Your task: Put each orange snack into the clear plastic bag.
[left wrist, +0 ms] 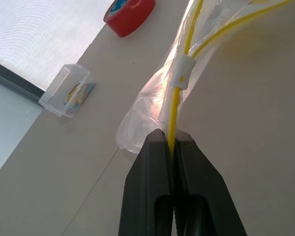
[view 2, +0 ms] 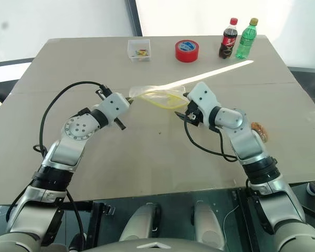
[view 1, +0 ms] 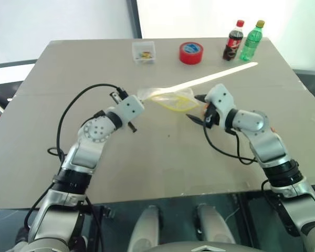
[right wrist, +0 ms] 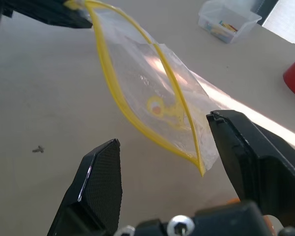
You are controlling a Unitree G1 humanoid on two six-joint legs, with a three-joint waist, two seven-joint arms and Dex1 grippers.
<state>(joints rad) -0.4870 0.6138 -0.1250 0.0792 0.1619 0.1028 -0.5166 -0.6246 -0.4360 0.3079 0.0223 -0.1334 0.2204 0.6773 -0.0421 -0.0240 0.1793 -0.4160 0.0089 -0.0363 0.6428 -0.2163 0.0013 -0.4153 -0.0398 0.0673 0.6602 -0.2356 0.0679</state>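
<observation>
Notably, right eye view shows orange snack [view 2: 259,129] behind right arm.

Grey-beige bench [view 2: 94,163] bearing a small clear box [view 2: 138,50], red tape roll [view 2: 187,51], cola bottle [view 2: 228,38], green bottle [view 2: 247,38], and one orange snack [view 2: 260,129] near its right edge.

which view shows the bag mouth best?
Right wrist view: the clear plastic bag hangs with its yellow-rimmed mouth spread wide. Left wrist view shows its seal edge pinched in the left claw; the eye views show it sideways.
</observation>
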